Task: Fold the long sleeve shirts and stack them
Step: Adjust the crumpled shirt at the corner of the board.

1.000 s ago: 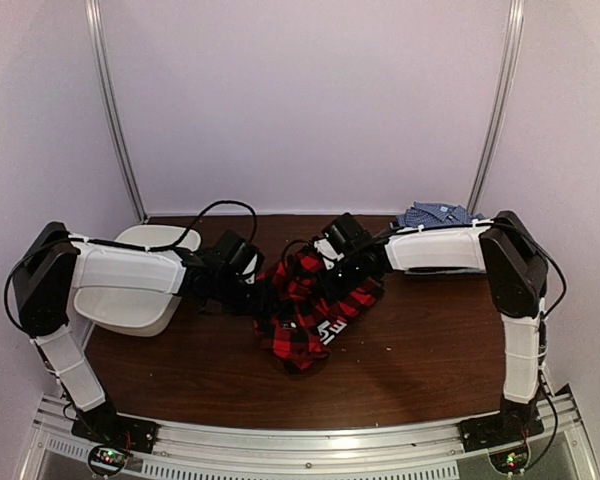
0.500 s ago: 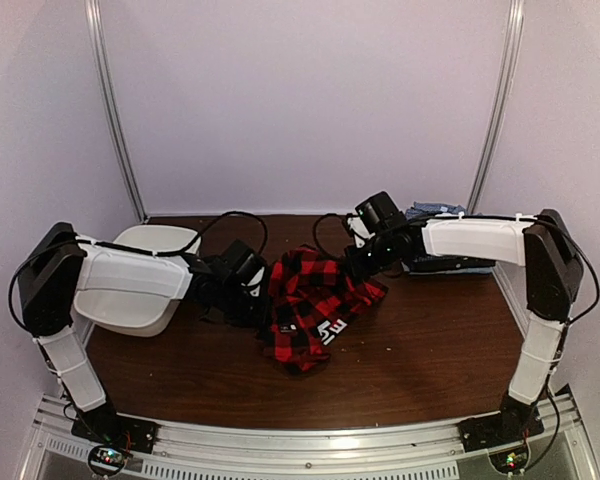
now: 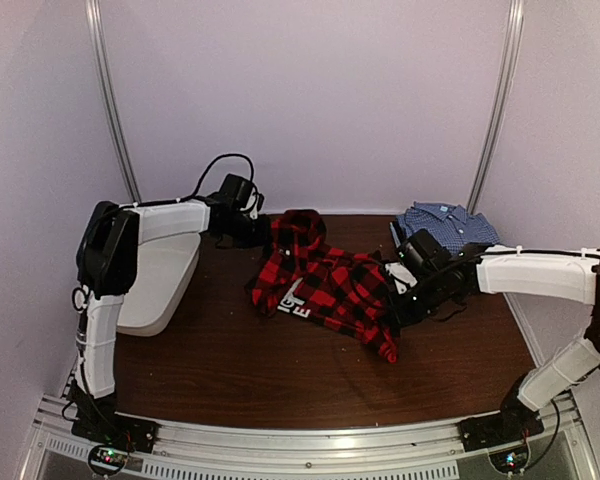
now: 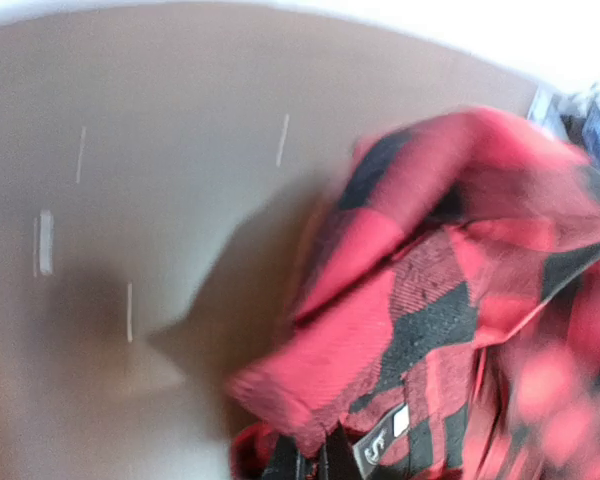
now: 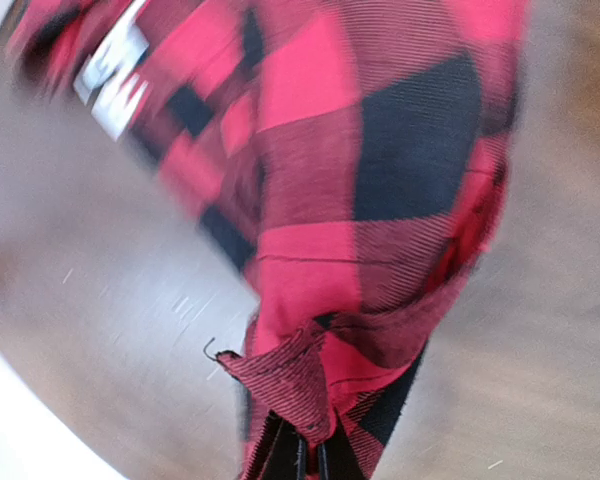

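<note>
The red-and-black plaid shirt [image 3: 325,280] is stretched across the middle of the dark table, held at two ends. My left gripper [image 3: 270,232] is shut on its far left corner near the back wall; in the left wrist view the plaid cloth [image 4: 430,300] bunches over the pinched fingertips [image 4: 315,462]. My right gripper [image 3: 398,292] is shut on the shirt's right edge, and in the right wrist view a hemmed fold of plaid [image 5: 360,200] rises out of the closed tips [image 5: 310,455]. The blue-and-white check shirt [image 3: 447,222] lies folded at the back right corner.
A white plastic tub [image 3: 160,275] sits at the table's left edge beside the left arm. Bare brown tabletop [image 3: 280,370] lies in front of the plaid shirt. The back wall stands just behind the left gripper.
Both arms have swung apart, the left toward the back wall and the right outward and nearer, pulling the crumpled plaid shirt out wider. The left gripper closed on the cloth.
</note>
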### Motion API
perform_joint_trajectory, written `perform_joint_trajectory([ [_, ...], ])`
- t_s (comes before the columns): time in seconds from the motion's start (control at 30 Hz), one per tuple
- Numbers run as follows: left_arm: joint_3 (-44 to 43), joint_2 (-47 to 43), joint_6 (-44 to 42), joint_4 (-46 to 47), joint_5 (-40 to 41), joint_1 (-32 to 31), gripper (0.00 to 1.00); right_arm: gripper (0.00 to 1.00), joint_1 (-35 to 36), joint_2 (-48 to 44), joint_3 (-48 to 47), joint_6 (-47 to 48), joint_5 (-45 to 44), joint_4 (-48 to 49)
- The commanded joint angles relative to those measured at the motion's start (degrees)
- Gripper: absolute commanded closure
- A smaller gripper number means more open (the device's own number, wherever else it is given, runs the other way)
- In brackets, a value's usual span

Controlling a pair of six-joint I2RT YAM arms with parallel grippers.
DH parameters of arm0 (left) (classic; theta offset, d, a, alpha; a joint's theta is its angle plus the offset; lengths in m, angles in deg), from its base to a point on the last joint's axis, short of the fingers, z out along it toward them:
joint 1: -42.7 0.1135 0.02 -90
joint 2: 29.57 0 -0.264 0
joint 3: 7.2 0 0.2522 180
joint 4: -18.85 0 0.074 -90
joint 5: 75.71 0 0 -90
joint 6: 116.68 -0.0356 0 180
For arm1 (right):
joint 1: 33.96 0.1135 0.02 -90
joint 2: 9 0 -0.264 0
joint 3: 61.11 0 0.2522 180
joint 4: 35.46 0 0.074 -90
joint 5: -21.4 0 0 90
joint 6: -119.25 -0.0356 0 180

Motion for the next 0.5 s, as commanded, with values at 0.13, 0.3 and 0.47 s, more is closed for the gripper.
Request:
perform_joint_trajectory([
  [0.13, -48.5, 29.6, -3.4, -1.0, -15.6, 3.5, 1.0, 0.9, 12.0, -7.8, 5.7, -7.2, 14.6, 2.0],
  [0.3, -44.5, 28.3, 0.7, 6.2, -19.8, 4.0, 0.6, 0.51, 10.6, -8.4, 0.1, -5.2, 8.1, -0.6],
  [0.47, -38.7, 21.9, -1.3, 6.0, -18.0, 4.3, 0.36, 0.33, 8.2, -4.0, -6.6, -2.2, 0.8, 0.1],
])
